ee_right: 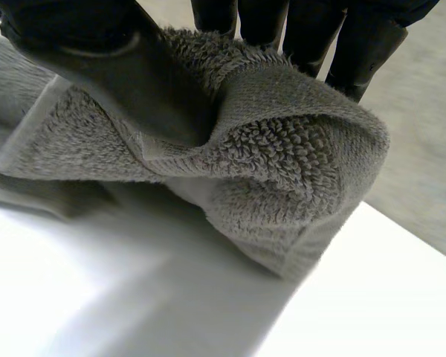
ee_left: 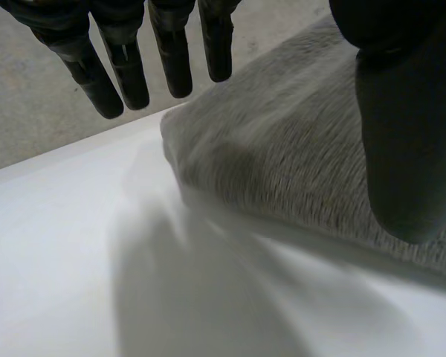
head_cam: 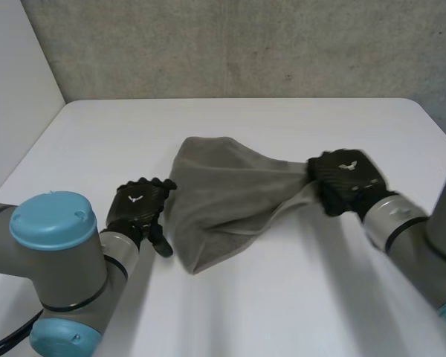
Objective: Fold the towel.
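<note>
Your right wrist view shows the right robot hand [ee_right: 134, 82] pinching the towel [ee_right: 297, 156]; your head view shows the left robot hand [ee_left: 126, 67] beside it, spread, empty.

The towel [ee_right: 297, 156] is looped, rough grey terry cloth; the white table [head_cam: 297, 297] looks smooth, perhaps faintly glossy.

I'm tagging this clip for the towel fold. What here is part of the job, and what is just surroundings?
Part of the job:
- grey towel, bunched up
- right hand, pinching one end of it
- left hand, open beside the opposite edge

Just surroundings:
- white table
- grey wall behind it
</note>
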